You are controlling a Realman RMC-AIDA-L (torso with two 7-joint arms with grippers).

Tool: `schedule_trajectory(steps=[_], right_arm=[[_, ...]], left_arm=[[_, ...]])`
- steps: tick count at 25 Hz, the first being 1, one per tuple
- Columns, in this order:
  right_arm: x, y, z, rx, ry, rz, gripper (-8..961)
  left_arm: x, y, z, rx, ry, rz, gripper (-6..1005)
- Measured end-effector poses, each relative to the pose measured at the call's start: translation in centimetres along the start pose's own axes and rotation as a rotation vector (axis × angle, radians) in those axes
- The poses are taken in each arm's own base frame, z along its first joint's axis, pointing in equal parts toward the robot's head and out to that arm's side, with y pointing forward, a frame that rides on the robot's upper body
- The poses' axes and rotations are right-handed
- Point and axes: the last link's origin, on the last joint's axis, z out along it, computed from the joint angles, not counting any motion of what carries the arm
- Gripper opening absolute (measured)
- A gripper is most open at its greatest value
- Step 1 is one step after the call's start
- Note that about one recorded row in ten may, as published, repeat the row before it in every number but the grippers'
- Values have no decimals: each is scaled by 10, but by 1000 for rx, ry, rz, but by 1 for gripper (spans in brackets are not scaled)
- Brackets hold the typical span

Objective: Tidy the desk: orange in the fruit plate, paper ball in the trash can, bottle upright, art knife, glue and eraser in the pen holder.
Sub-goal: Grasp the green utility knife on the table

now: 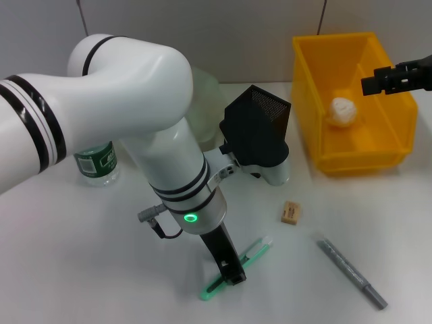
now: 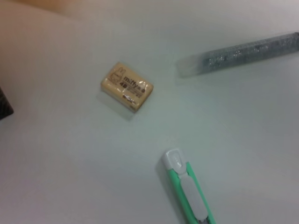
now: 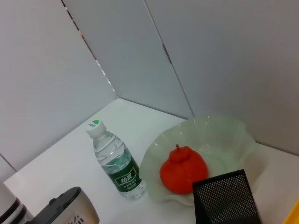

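We see the green art knife (image 1: 237, 266) lying flat near the front edge of the bench (image 1: 81, 270), about midway along it. The left gripper (image 1: 231, 273) is down on the knife's middle; whether its fingers are closed on the knife or just around it we cannot tell. In the left wrist view the knife's white tip (image 2: 174, 159) points toward the eraser (image 2: 127, 87).

The tan eraser (image 1: 291, 212) lies just to the right of the knife, apart from it. The grey glue stick (image 1: 352, 273) lies flat toward the front right corner.

Behind the knife stands the black mesh pen holder (image 1: 260, 121), around the middle of the bench. To the left of it sits the pale fruit plate (image 3: 233, 135) with the orange (image 3: 183, 169) in it. The bottle (image 3: 115, 160) stands upright just beside the plate, toward the left edge.

The yellow trash can (image 1: 378, 158) is at the back right corner, with the paper ball (image 1: 342, 112) inside. The right gripper (image 1: 375, 83) is over the can's right wall; its opening we cannot tell.
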Motion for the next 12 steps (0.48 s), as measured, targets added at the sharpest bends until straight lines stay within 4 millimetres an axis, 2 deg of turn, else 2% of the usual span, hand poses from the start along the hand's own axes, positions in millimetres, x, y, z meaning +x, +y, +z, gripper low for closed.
schedule_trajectory(steps=[12], right_arm=[[0, 1, 0, -6, 2, -11, 743]], left_arm=[[0, -1, 0, 1, 3, -12, 343]])
